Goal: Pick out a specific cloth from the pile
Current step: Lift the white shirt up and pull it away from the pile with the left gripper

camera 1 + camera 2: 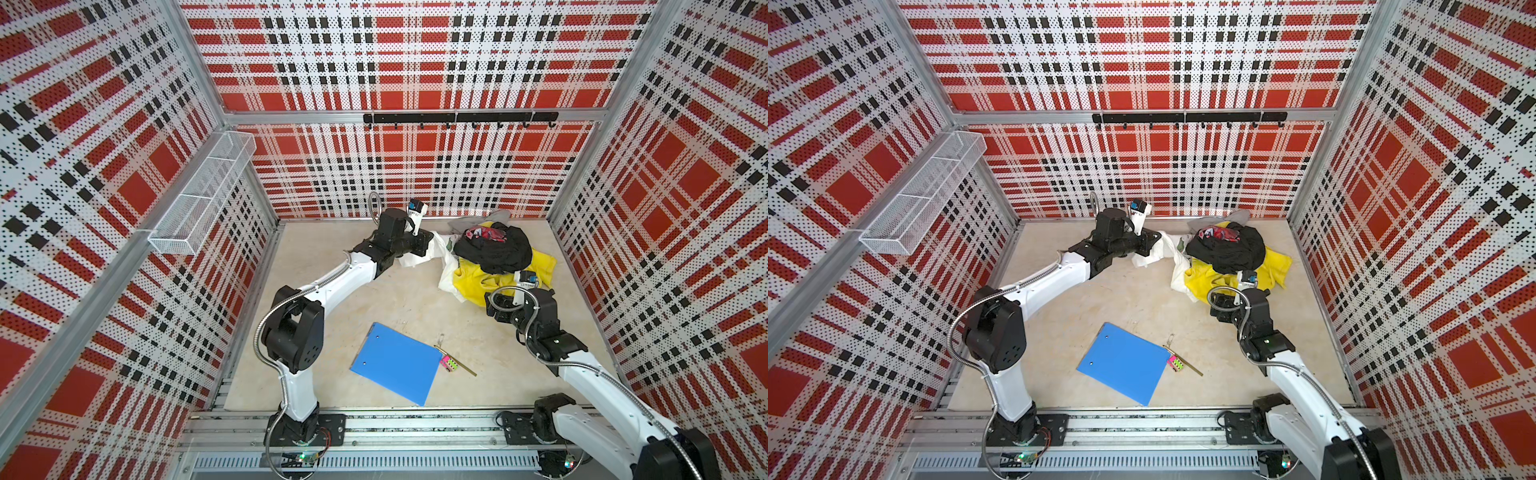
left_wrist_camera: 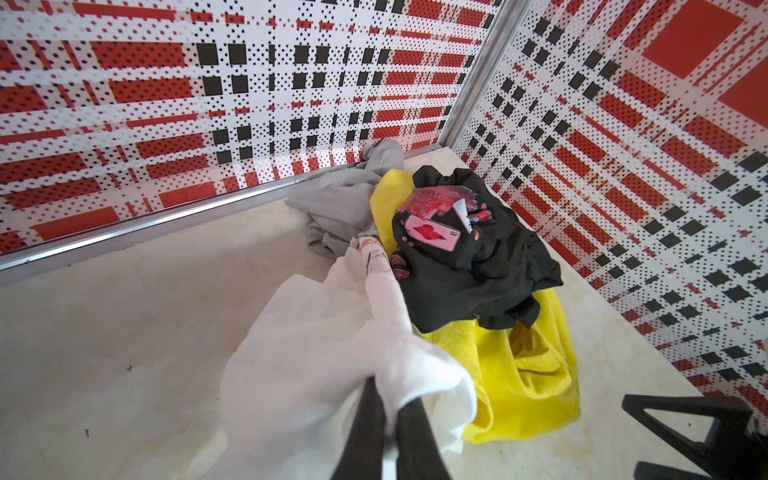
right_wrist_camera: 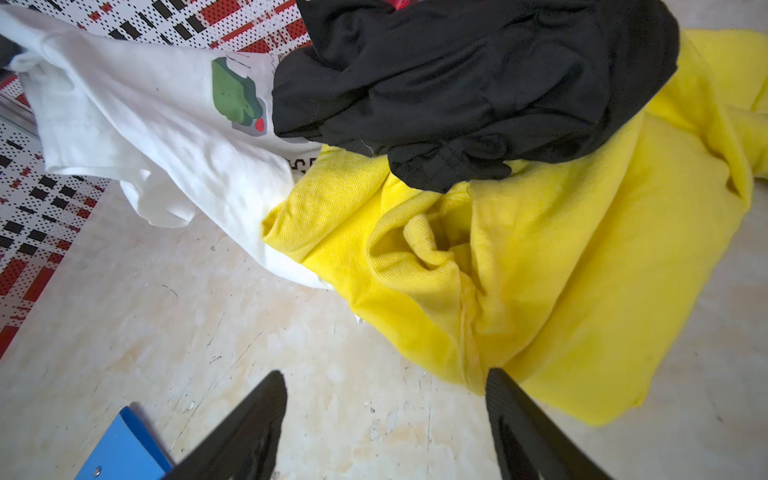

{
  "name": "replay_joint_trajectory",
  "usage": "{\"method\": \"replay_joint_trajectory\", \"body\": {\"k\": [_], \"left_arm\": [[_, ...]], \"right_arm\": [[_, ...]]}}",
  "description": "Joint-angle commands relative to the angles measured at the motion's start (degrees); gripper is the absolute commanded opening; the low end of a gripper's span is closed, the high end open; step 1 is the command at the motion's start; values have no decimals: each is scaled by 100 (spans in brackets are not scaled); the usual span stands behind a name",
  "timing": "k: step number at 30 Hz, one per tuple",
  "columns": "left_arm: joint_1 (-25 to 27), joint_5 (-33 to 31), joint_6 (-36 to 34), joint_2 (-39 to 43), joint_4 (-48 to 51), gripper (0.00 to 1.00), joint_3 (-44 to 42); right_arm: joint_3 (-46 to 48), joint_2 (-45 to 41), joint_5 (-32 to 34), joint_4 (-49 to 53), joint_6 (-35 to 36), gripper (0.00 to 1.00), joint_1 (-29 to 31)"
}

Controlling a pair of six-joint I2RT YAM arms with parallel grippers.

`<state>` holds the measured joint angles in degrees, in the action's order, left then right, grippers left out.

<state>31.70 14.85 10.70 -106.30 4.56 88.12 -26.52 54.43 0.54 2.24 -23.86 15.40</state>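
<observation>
1. The surface [image 1: 332, 282] is a pale marbled slab, a bit scuffed.
2. The pile [image 1: 498, 266] sits at about 1 o'clock on it in both top views, close to the back wall.
3. The biggest piece is the yellow garment [image 1: 542, 262], at the bottom of the heap and spilling out toward 4 o'clock.
4. The cloth [image 1: 446, 259] is partly trapped under the pile and stretched out of its 9 o'clock side. The right wrist view shows a green blocky print and a bit of black lettering on it [image 3: 166, 137].
5. The black garment [image 1: 492, 253] is bunched on top, with a red-patterned piece [image 1: 484, 235] on it.
6. The blue folder [image 1: 395, 363] lies flat at 6 o'clock.
7. The grey garment [image 1: 496, 217] pokes out at the pile's 12 o'clock, against the wall.
8. The left tool [image 2: 384, 399] is pinched tight on a bunch of the cloth, at 9 o'clock of the pile.
9. The right tool [image 3: 386, 378] has its jaws wide with nothing in them. It's at the pile's 6 o'clock, right by the yellow hem.
10. A pink-and-green block [image 1: 449, 364] sits at the folder's 3 o'clock edge.
</observation>
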Motion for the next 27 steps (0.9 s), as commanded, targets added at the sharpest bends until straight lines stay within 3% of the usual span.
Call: {"method": "replay_joint_trajectory", "body": {"k": [1, 6, 9, 11, 27], "left_arm": [[23, -149, -181, 569, -18, 0, 148], [28, 16, -176, 857, 32, 0, 264], [21, 157, -165, 1084, 43, 0, 358], [16, 251, -157, 1226, 1, 0, 383], [-265, 949, 705, 1945, -1458, 0, -110]], "right_arm": [[-154, 167, -139, -456, -26, 81, 22], [-81, 175, -54, -532, -81, 83, 20], [-81, 130, -19, -458, -66, 95, 24], [-70, 57, -40, -421, -55, 99, 18], [-239, -1068, -354, -52, 180, 100, 20]]}}
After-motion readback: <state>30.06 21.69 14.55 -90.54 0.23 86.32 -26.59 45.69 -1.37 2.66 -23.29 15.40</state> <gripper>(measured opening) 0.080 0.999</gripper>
